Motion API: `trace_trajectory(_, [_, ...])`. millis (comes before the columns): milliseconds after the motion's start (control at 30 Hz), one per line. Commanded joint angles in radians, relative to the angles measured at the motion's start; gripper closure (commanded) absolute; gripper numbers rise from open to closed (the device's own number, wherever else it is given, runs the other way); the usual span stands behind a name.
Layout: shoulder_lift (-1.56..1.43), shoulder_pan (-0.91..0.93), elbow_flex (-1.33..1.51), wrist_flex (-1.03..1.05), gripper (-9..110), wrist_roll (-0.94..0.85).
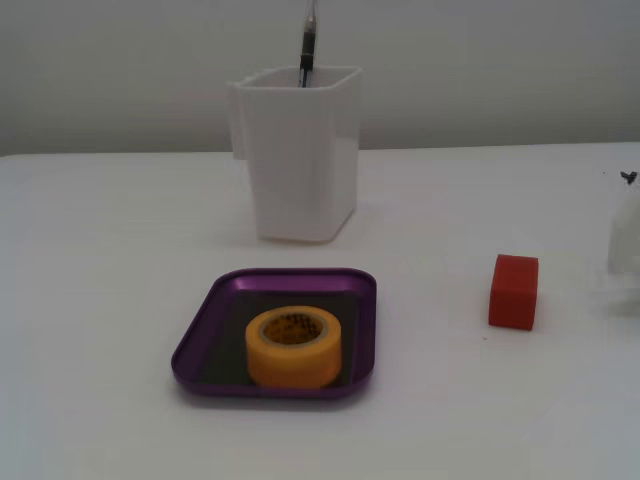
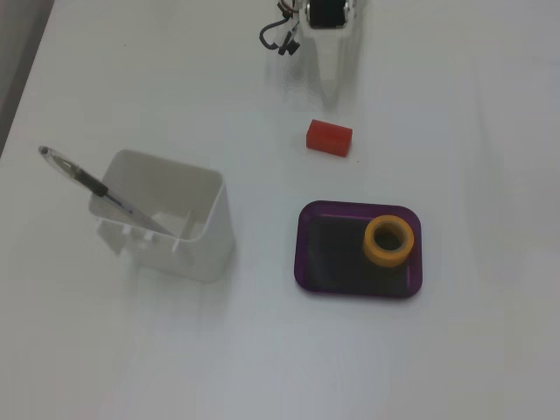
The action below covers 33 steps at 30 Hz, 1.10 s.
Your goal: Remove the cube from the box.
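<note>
We see the red cube (image 1: pixel 514 291) lying on the white table (image 1: pixel 100 300), outside the purple box (image 1: pixel 205 335) and well apart from it. In a fixed view from above, the white gripper (image 2: pixel 332 87) reaches down from the top edge, its tip pointing at the cube (image 2: pixel 329 137) just short of it; we cannot tell how its jaws stand. Inside the box (image 2: pixel 304 254) sits the yellow tape roll (image 2: pixel 389 241). A pen (image 2: pixel 96 188) leans in the tall white container (image 2: pixel 188 241).
</note>
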<state>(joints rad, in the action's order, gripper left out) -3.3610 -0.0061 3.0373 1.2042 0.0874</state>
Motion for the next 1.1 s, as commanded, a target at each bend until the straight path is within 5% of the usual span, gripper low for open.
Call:
trace_trajectory(0, [-0.052, -0.002, 0.006, 0.002, 100, 0.009])
trace_trajectory(1067, [-0.052, -0.002, 0.008, -0.005, 100, -0.002])
